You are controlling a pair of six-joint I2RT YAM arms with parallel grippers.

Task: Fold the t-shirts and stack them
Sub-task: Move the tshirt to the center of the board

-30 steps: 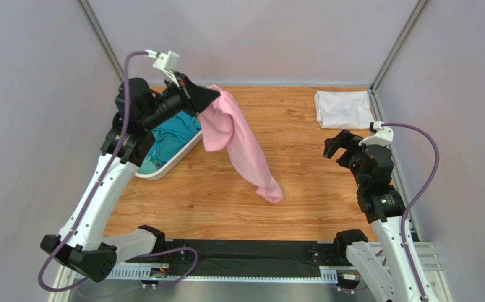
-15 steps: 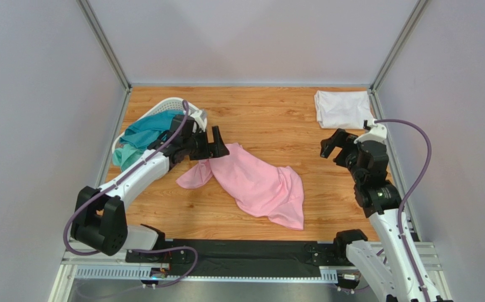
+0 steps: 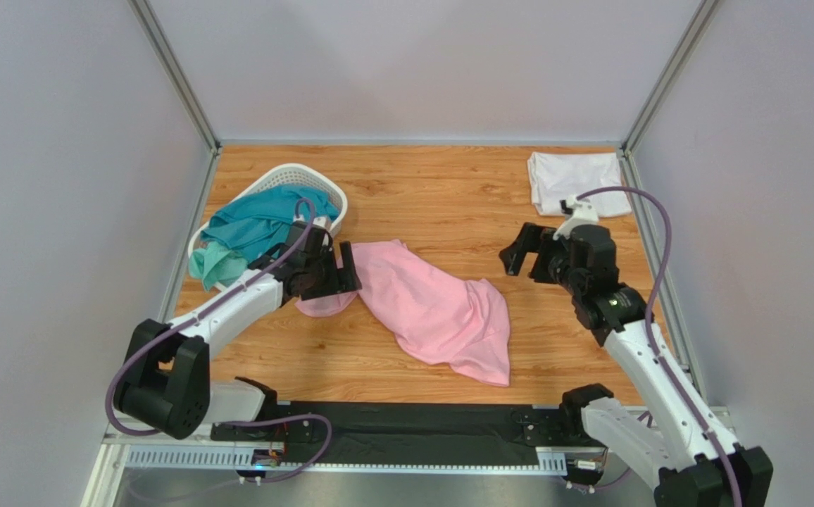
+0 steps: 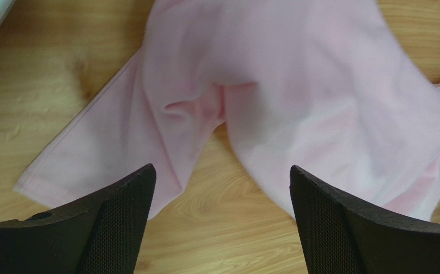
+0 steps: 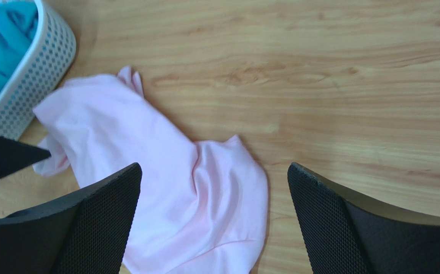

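Left hand [image 4: 221, 168]: fingers apart, nothing between them, poised low over the near-left edge of the light pink t-shirt [image 3: 432, 306]. Right hand [image 5: 213, 165]: likewise apart and empty, held above bare wood near the shirt's right end and not touching it.

The pink shirt lies crumpled and rumpled across the middle of the surface [image 3: 443, 190], one flap trailing toward my left hand; I judge it neither spread flat nor folded. The white t-shirt [image 3: 578, 182] sits as a tidy rectangle in the far right corner, which I take as the one finished piece and the start of the stack. The teal t-shirt [image 3: 258, 220] is heaped in the white lattice basket [image 3: 321, 190] at the left, untouched. I see no orange shirt. My estimate: one of four done, the pink one on the table, two yet to come.

Surface is wood-grain board; pale grey walls with metal corner posts enclose it on three sides.
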